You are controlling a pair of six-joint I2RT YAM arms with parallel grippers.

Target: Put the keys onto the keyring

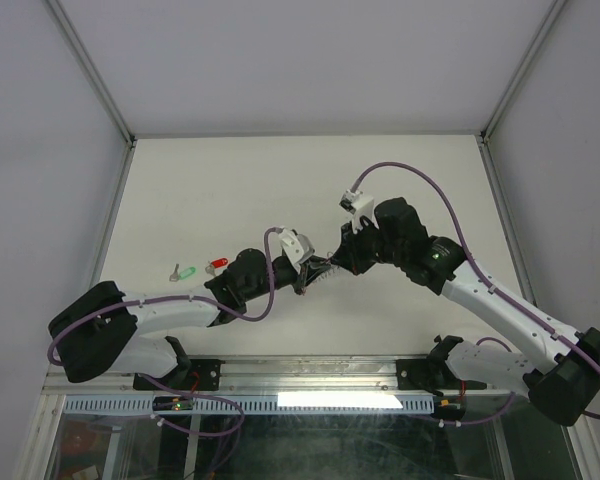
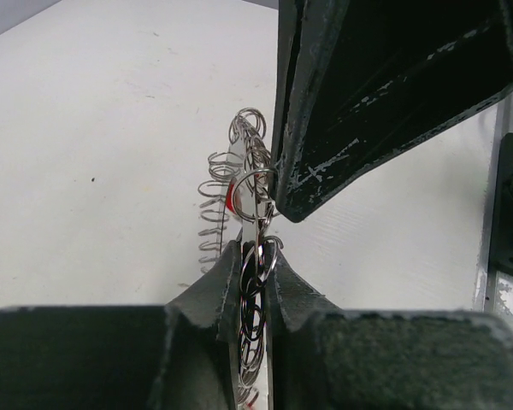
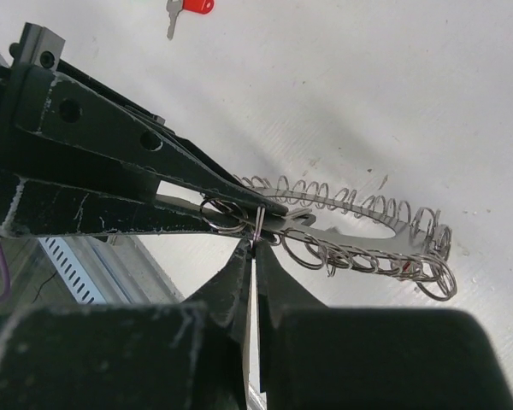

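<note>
The table [image 1: 280, 180] is a plain white sheet, lightly scuffed, shut in by pale grey walls [image 1: 280, 60] with metal posts [image 1: 90, 70] running to its far corners. A metal rail [image 1: 310, 372] lines the near edge, where the arms are bolted.

The two claws meet tip to tip near the table's middle, a little toward the near edge. The left claw [image 1: 305, 278] is clamped narrow on the ring [image 3: 325, 231], which stands edge-on between its fingers [image 2: 209, 295]. From there the ring's flat plate and fringe of small wire loops stick out ahead. The right claw [image 1: 338, 262] is pinched shut on the rim of the ring, right at the left claw's tips.

The red key [image 1: 217, 265] and green key [image 1: 185, 271] lie flat on the table behind the left claw, beside its arm and off the ring, the green one farther out.

Ahead of both claws the table runs bare to the far wall, with wide room on either side. Behind them the arms and rail crowd the near edge.
</note>
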